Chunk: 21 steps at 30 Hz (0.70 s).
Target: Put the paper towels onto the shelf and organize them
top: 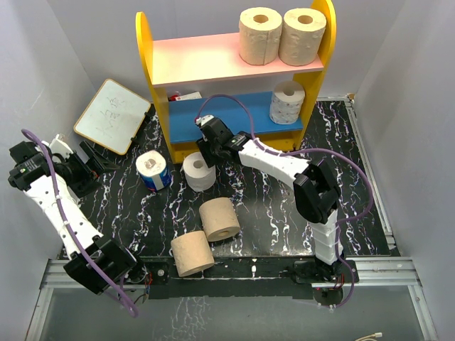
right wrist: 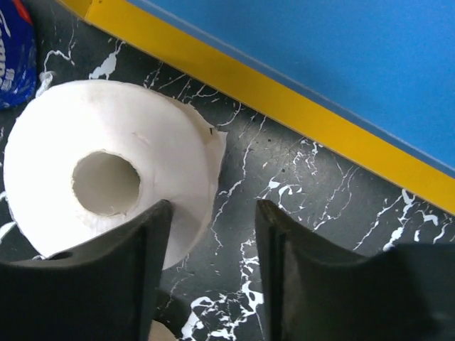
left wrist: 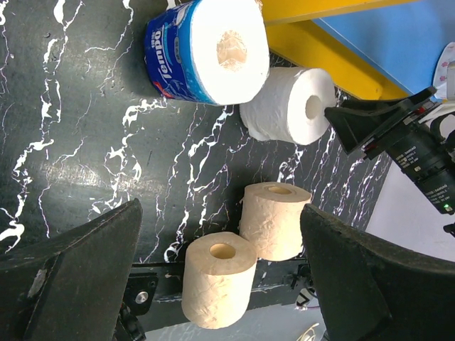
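The shelf (top: 158, 92) stands at the back. Two tan rolls (top: 260, 35) (top: 303, 35) stand on its pink board, and a white roll (top: 287, 102) stands on its blue board. On the mat are a blue-wrapped roll (top: 153, 170), a white roll (top: 199, 172) and two tan rolls (top: 220, 219) (top: 192, 254). My right gripper (top: 206, 147) (right wrist: 213, 234) is open over the white roll (right wrist: 106, 177), one finger above its top and the other over the mat beside it. My left gripper (top: 92, 170) (left wrist: 220, 241) is open wide and empty at the left, looking across at the tan rolls (left wrist: 217, 284).
A whiteboard (top: 112, 115) leans at the back left. A small red and white item (top: 181, 94) lies on the blue board's left. The shelf's yellow base edge (right wrist: 284, 106) is just beyond the right gripper. Grey walls close in both sides.
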Motion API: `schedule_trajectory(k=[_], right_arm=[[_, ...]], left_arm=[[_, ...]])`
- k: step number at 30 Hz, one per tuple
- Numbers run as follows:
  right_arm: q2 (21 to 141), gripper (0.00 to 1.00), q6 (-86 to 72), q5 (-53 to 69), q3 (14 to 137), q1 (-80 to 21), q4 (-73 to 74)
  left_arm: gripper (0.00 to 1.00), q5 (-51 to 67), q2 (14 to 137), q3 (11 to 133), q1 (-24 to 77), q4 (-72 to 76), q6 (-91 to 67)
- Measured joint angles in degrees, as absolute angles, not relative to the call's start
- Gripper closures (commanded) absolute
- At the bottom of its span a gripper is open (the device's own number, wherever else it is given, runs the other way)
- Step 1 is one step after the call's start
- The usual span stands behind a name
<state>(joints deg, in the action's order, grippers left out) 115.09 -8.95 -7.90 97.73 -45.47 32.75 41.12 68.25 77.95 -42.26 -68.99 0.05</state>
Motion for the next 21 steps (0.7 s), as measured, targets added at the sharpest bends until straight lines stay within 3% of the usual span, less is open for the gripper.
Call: schedule_trajectory(k=[2, 4, 21], right_arm=[[115.24, 0.25, -8.80, -8.93, 98.06, -45.30, 32.91], [115.28, 0.22, -8.84, -9.61, 98.19, -45.19, 33.06], [115.96, 0.21, -10.20, -7.09, 101.56, -45.30, 37.39]], left_arm=[[0.09, 41.19, 68.25, 77.95, -42.26, -68.97, 0.08], [0.09, 41.21, 68.29, 77.95, -42.26, -68.97, 0.10], [0.09, 41.43, 68.93, 77.95, -42.26, -68.99, 0.27]])
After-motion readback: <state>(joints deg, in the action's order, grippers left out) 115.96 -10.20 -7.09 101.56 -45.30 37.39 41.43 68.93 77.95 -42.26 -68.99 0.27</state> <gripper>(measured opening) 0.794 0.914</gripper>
